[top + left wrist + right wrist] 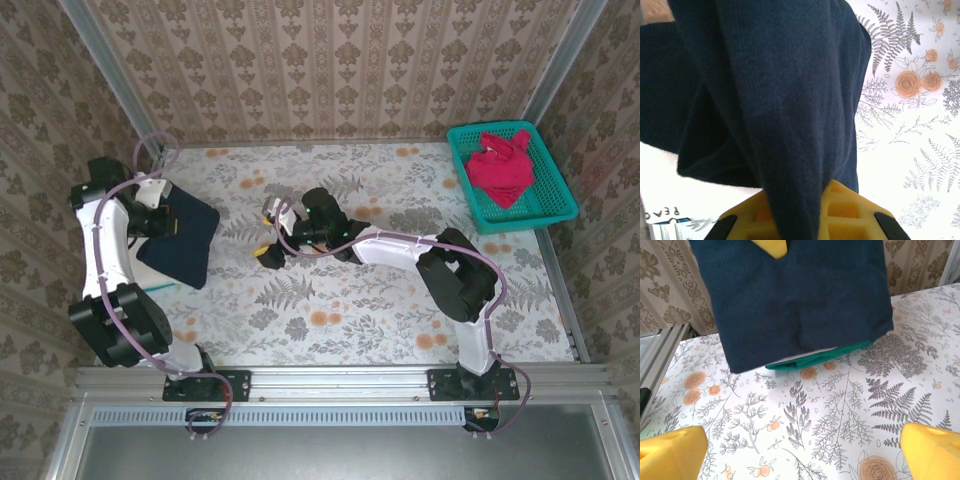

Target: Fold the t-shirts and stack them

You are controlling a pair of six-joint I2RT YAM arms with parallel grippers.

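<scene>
Dangling from the left claw (pixel 160 216), which is clamped on its edge, the navy t-shirt (pixel 186 238) could slump and unfold if released carelessly; the right claw (pixel 268 233) gapes empty near it.

At the left side of the table (pixel 400 300), a folded t-shirt (pixel 190 245) hangs above another folded garment (pixel 825 356). The left gripper (pixel 165 222) holds the folded t-shirt in the air. The right gripper (pixel 268 232) stands mid-table to its right, apart from it. In the far right corner, a mesh basket (pixel 560 205) holds a crumpled t-shirt (pixel 503 168).
</scene>
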